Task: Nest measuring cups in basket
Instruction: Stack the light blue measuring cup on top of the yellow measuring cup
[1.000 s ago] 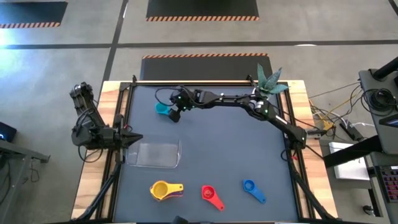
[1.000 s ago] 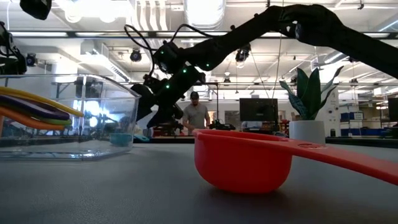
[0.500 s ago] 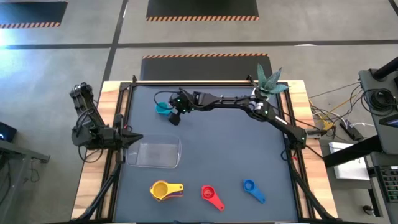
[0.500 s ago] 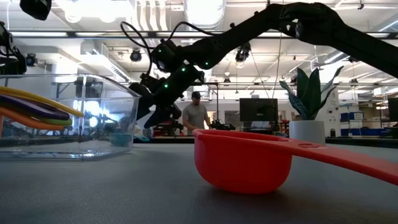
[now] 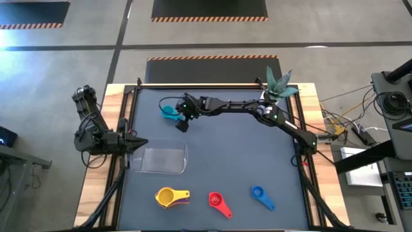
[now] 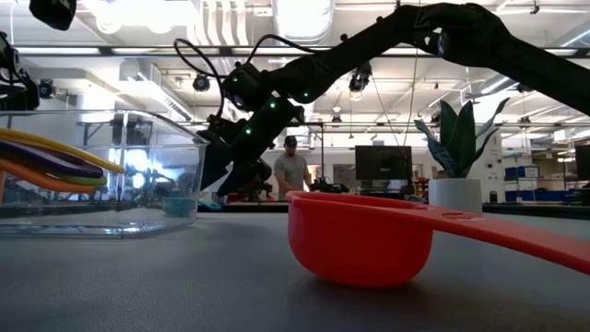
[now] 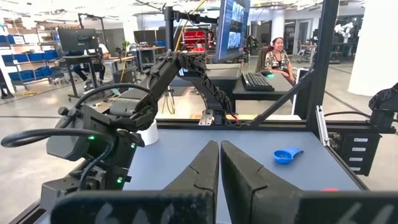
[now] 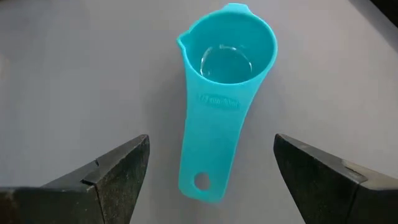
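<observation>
The cyan measuring cup (image 8: 225,59) lies upright on the mat near the table's far left (image 5: 168,111). My right gripper (image 8: 211,144) hangs over it, open, one finger on either side of the cup's handle (image 8: 208,155) and touching nothing. The clear basket (image 5: 164,159) stands left of centre. My left gripper (image 5: 140,143) waits shut by the basket's far left corner. A yellow cup (image 5: 168,196) sits nested on purple and orange ones near the front edge. The red cup (image 5: 217,200) and the blue cup (image 5: 260,194) lie to its right. A green cup's handle shows in the nested stack.
A white pot with a spiky plant (image 5: 278,84) stands at the far right corner, beside the right arm's base. The black frame rails run along the mat's left and right edges. Bare mat lies between the basket and the right edge. A person (image 6: 291,172) is in the room behind.
My right gripper has eased a little down and toward the table's front, closer over the cyan cup. The cups and the basket have stayed where they were.
</observation>
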### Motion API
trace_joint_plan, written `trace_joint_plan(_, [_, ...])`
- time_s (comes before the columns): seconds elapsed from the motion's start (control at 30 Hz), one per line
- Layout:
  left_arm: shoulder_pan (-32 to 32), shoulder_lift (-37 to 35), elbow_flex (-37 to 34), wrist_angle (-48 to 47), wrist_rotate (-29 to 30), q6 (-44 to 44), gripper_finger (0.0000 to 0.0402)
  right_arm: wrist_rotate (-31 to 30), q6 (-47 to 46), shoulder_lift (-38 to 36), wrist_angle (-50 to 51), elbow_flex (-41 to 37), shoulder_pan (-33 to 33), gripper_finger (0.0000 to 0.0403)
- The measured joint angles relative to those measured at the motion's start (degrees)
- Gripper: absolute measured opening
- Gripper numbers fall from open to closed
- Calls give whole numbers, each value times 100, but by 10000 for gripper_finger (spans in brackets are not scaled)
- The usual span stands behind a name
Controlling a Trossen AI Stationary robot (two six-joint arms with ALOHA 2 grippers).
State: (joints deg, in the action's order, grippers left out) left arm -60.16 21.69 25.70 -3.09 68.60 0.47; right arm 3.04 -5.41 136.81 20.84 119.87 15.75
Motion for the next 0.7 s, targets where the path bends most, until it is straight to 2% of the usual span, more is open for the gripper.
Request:
trace_joint_plan(0.47, [0, -2, -1, -7, 2, 2, 0, -89, -203, 4, -30, 329, 13, 329])
trace_joint_plan(0.7, [0, -2, -1, -2, 2, -35, 0, -171, -98, 4, 14, 250, 8, 329])
